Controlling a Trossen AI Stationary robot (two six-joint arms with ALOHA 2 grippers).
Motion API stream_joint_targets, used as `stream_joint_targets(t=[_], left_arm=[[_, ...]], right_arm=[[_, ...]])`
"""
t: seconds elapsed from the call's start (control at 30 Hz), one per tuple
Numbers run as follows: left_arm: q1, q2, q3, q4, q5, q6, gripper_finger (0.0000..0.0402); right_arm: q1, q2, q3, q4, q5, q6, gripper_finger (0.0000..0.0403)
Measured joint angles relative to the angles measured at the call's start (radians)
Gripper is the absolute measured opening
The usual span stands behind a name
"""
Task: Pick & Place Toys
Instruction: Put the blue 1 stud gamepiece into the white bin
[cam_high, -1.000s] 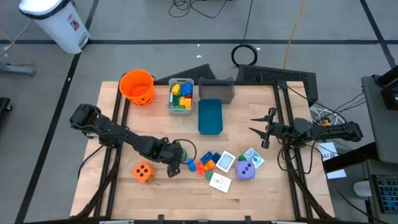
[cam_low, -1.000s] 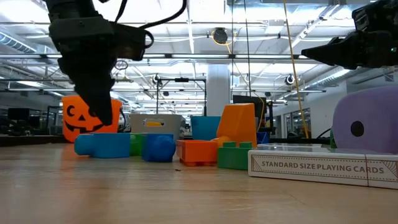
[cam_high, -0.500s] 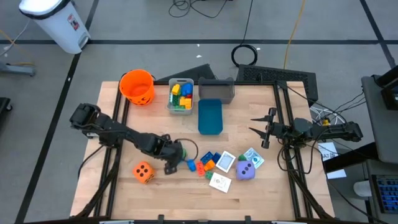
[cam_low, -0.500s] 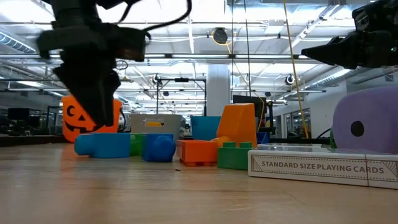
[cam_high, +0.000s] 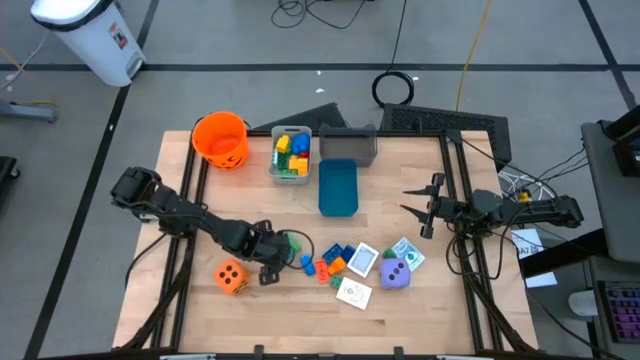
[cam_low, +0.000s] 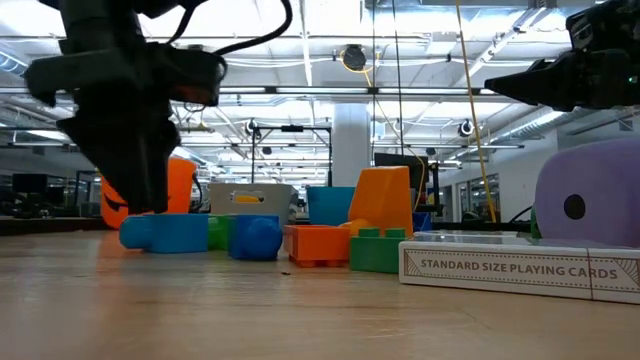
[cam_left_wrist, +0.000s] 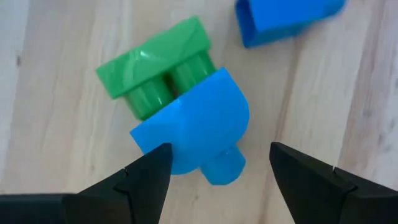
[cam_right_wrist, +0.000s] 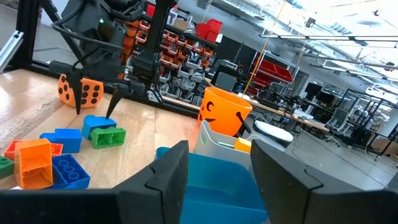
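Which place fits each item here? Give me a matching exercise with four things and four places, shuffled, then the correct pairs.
Things:
1. orange die
2. purple die
3. pumpkin bucket
4. left end effector

Places:
A. far left corner of the table
B. open over a blue block touching a green block
C. near edge, beside the left arm
D. near edge, right end of the toy cluster

Pairs: 1-C, 2-D, 3-A, 4-B
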Motion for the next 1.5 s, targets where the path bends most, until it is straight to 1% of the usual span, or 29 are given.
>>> stream_joint_targets(t=[0.07,0.13,0.4,0.57,0.7,0.73,0.83,0.87,1.0,1.17,1.27,1.4,1.5], left_arm=[[0.000,-0.001,0.000,-0.001,0.018,-0.111,0.0278],[0.000,-0.002,0.001,-0.002,0.026,-0.168,0.0278],[0.020,-0.007,0.046,-0.051,0.055,-0.180,0.0278],[0.020,-0.007,0.092,-0.144,0.053,-0.193,0.0278],[0.006,-0.005,0.093,-0.205,0.031,-0.233,0.0278],[0.007,0.000,0.093,-0.212,0.003,-0.216,0.0278],[0.016,0.005,0.093,-0.204,-0.108,-0.046,0.0278],[0.018,0.004,0.093,-0.188,-0.121,0.008,0.0278],[0.010,0.004,0.093,-0.154,-0.089,0.233,0.0278],[0.017,0.007,0.092,-0.155,-0.099,0.449,0.0278],[0.014,0.007,0.078,-0.146,-0.055,0.567,0.0278],[0.015,0.007,0.036,-0.119,-0.012,0.635,0.0278],[0.015,0.007,0.016,-0.098,-0.056,0.647,0.0278]], right_arm=[[0.000,0.000,0.000,0.000,0.000,0.000,0.0169],[0.000,0.000,0.000,0.000,0.000,0.000,0.0169],[0.000,0.000,0.000,0.002,0.000,0.000,0.0169],[0.000,0.000,0.000,0.002,0.000,0.000,0.0169],[0.000,0.000,0.000,0.001,0.000,0.000,0.0169],[0.000,0.000,0.000,0.001,-0.001,0.000,0.0169],[0.000,0.000,0.000,0.000,-0.001,0.000,0.0169],[0.000,0.000,0.000,-0.001,-0.001,0.000,0.0169],[0.000,0.000,0.000,-0.003,-0.001,-0.001,0.0169],[0.000,0.000,0.000,-0.006,-0.001,-0.002,0.0169],[0.000,0.000,0.000,-0.006,-0.001,-0.001,0.0169],[0.000,0.000,0.000,-0.006,-0.001,0.000,0.0169],[0.000,0.000,0.000,-0.006,-0.001,0.000,0.0169]])
